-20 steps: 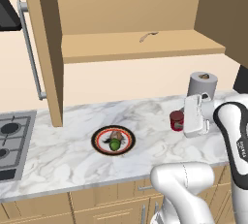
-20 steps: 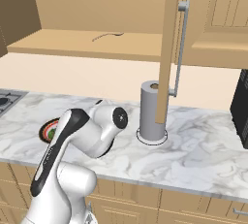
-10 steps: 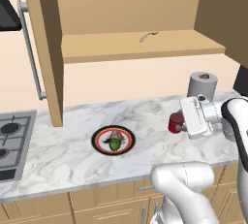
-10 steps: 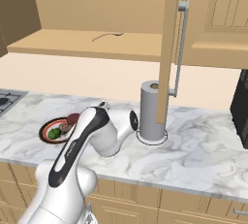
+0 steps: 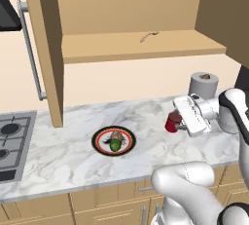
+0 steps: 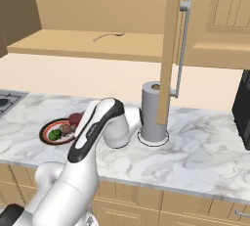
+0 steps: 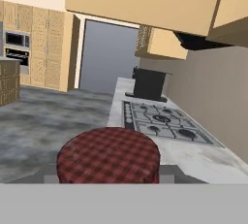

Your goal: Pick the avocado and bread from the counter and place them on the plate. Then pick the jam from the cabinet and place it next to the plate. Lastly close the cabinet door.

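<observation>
Nearest the hand camera: small dark red cylindrical jam jar (image 7: 108, 156) with a red-and-black checked lid, sitting close between the gripper (image 5: 179, 122) tips. From the left base camera the two-finger gripper on the white arm lies sideways, its fingers closed against the jar (image 5: 172, 121). Jaws wide apart, holding the jar. Jar base well above the white-grey veined marble counter (image 5: 73, 151); no contact with the worktop.

Left of the jar, down on the counter, well apart from it: round flat plate (image 5: 101, 141) with orange-red and black rim. On it the small round green avocado (image 5: 115, 145) and, touching it on the far side, the small brown lumpy bread roll (image 5: 116, 136). From the right base camera the plate (image 6: 48, 130) shows left of the arm's elbow, avocado (image 6: 55, 134) on its near part, with the jar (image 6: 75, 119) held in the air in front of the plate's far right edge, partly hidden by the arm.

Behind the gripper, near the wall: tall grey paper-towel roll (image 5: 203, 85), upright on a round base.

Far left of the counter: grey gas hob (image 5: 10, 139) with dark burners.

Above: large light-wood wall cabinet (image 5: 141, 44), one inner shelf. Tall light-wood cabinet door (image 5: 47, 48) stands open, edge-on, with a long vertical silver bar handle (image 5: 30, 48).
</observation>
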Tool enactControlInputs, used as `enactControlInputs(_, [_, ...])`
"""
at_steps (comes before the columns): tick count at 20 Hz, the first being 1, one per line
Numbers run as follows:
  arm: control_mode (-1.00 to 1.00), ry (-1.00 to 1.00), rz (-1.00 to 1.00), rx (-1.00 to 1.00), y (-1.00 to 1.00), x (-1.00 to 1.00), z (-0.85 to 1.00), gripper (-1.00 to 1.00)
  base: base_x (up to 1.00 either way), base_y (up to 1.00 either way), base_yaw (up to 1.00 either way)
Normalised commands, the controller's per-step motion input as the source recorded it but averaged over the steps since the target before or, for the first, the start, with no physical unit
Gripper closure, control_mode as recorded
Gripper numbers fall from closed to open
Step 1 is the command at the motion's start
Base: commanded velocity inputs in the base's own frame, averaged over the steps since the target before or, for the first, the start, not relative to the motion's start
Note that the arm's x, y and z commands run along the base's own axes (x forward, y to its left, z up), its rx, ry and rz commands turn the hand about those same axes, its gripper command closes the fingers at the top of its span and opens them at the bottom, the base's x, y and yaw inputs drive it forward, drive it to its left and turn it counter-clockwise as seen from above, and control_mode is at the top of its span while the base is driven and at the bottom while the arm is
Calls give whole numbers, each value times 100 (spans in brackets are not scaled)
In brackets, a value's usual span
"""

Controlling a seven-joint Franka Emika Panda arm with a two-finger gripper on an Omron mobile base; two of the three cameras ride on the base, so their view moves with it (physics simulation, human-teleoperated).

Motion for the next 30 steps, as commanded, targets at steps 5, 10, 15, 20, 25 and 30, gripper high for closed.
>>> enactControlInputs(5, [-100,0,13,0,0,33,0,100,0,0,0])
enactControlInputs(10, [-100,-3,2,0,4,-1,-3,100,0,0,0])
enactControlInputs(15, [-100,-11,-4,0,7,-8,-14,100,0,0,0])
enactControlInputs(20, [-100,-3,-6,0,13,0,-30,100,0,0,0])
enactControlInputs(25, [-100,0,-9,0,13,0,-17,100,0,0,0])
enactControlInputs(30, [-100,0,0,0,0,6,-16,100,0,0,0])
